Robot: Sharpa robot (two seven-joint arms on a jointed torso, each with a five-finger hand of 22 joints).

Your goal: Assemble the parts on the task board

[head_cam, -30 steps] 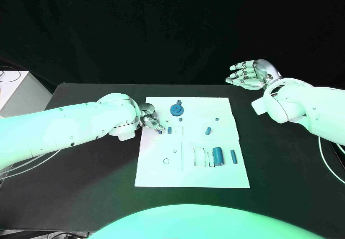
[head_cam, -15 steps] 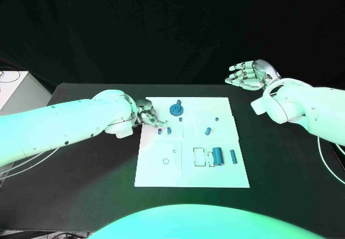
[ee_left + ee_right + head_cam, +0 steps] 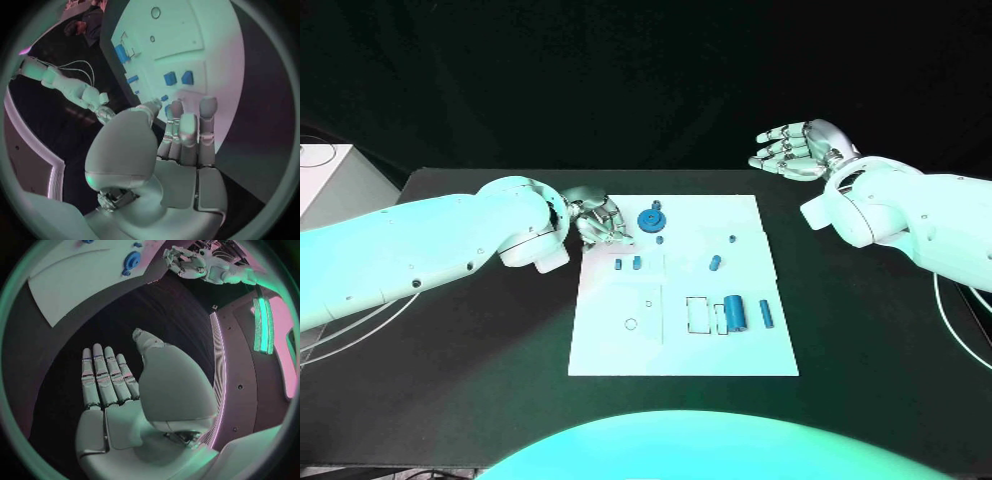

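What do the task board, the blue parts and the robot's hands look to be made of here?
Task board: flat white sheet, matte, probably plastic; thin edge, no glare.
Blue parts, such as the round one: opaque, evenly coloured, likely moulded or printed plastic.
Left hand and right hand: silvery, metallic-looking segments with soft sheen; whether metal or coated plastic cannot be told.

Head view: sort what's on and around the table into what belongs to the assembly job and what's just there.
Belongs to the job:
task board
round blue part
two small blue parts
blue cylinder
left hand, at the board's far left corner
right hand, raised off the board, holding nothing

Just there:
black table
white box beside the table
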